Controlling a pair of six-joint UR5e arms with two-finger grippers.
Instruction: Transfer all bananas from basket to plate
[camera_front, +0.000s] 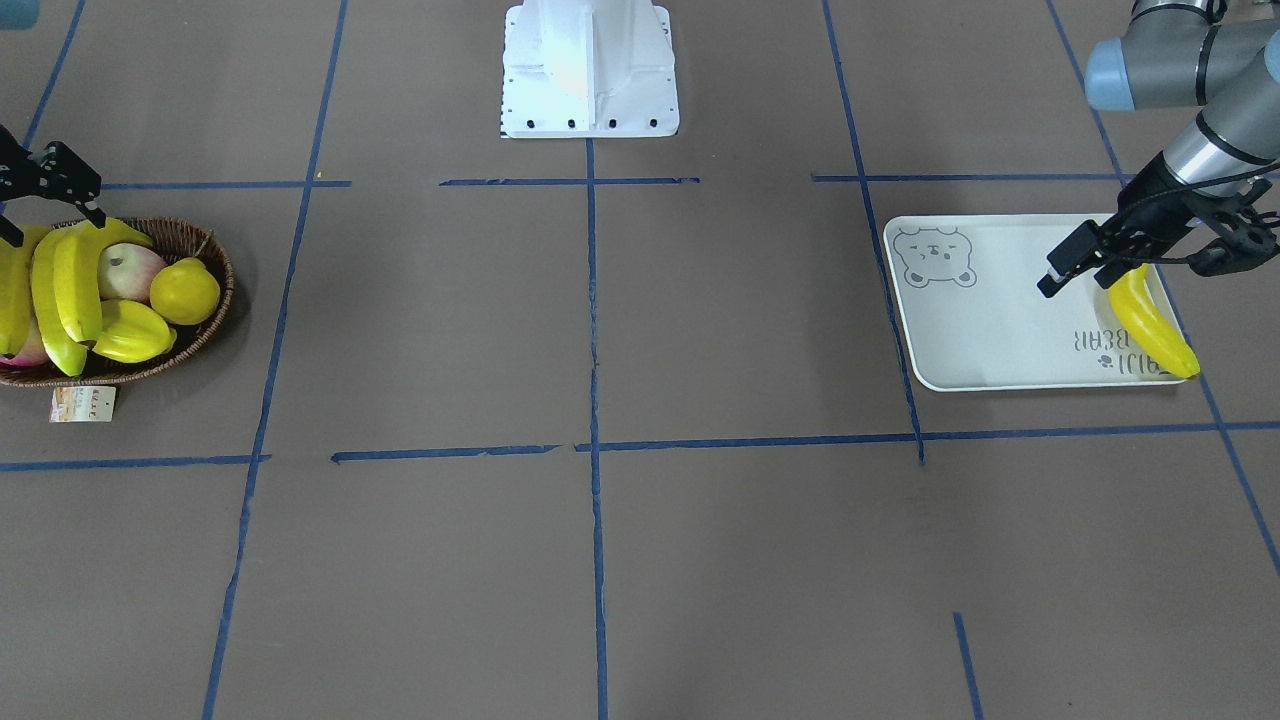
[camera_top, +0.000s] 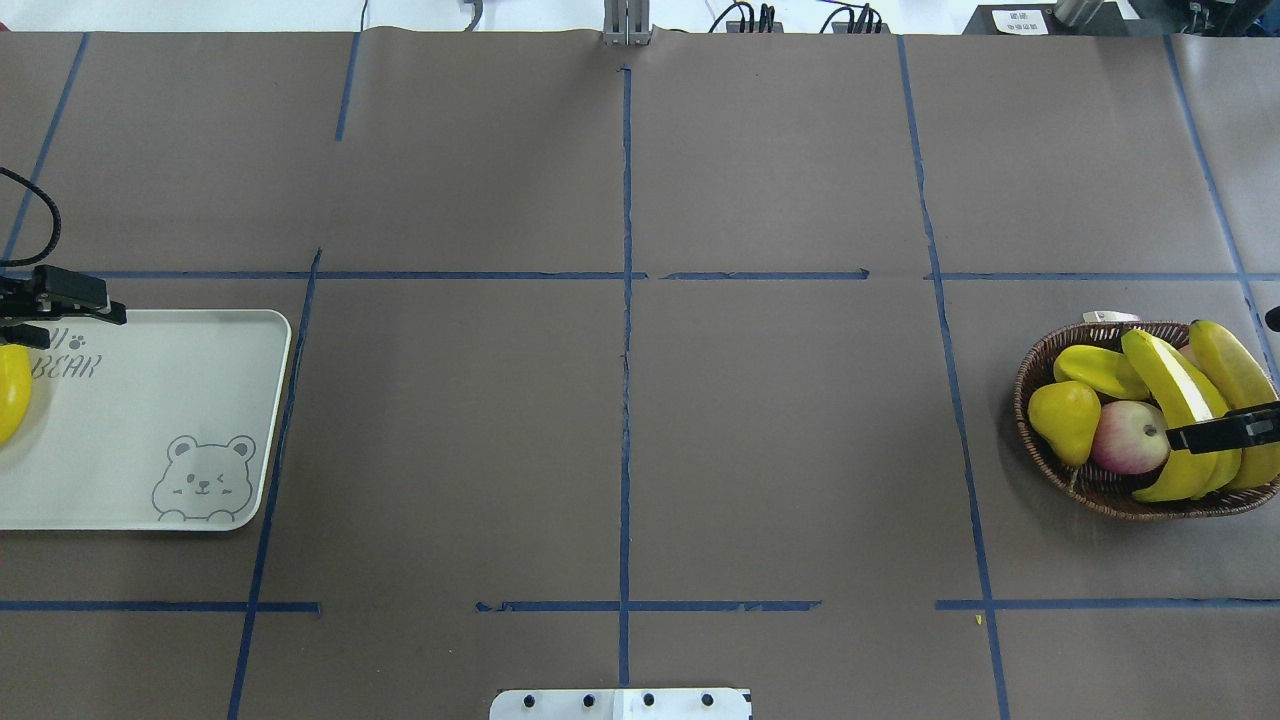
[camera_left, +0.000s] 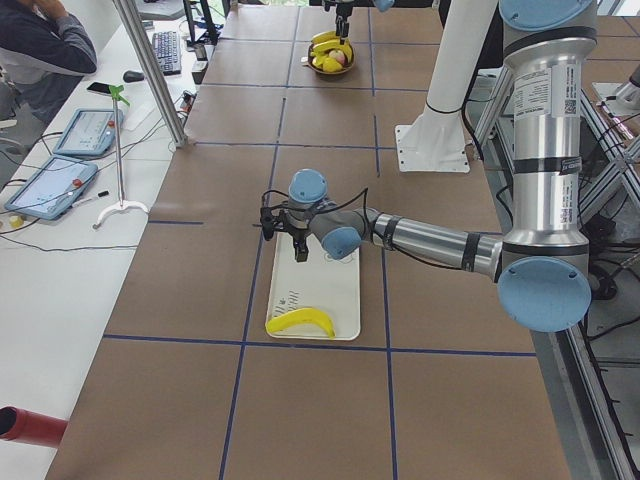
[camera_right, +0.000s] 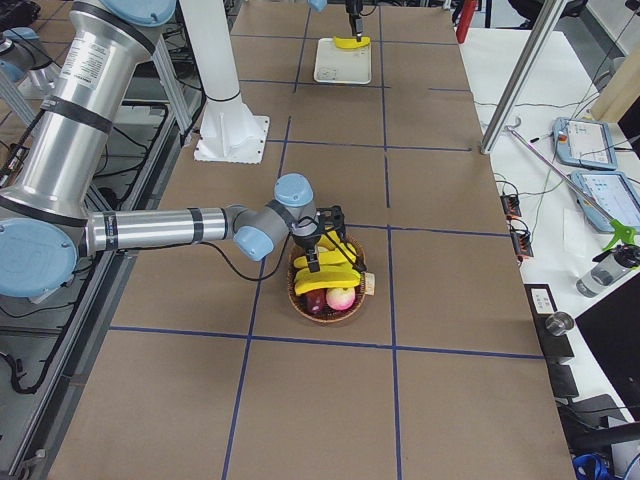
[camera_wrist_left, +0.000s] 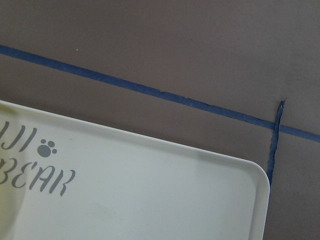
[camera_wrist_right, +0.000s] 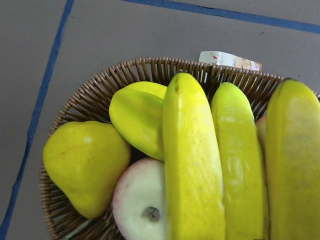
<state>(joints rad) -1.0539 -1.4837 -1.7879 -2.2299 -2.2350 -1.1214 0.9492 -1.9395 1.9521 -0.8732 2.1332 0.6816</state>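
The left claw (camera_left: 284, 240) hangs released over the plate (camera_top: 150, 420), where 1 banana (camera_front: 1150, 320) lies at the outer end (half cut off overhead). Across the desk (camera_top: 620, 440), 3 bananas (camera_top: 1180, 400) crowd the basket (camera_top: 1040, 370). The right claw (camera_front: 55, 222) hovers spread above them, partly out of frame.

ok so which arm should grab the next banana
Right. The right gripper hangs open directly over the three bananas left in the basket. The left gripper is far off above the plate, where one banana lies.
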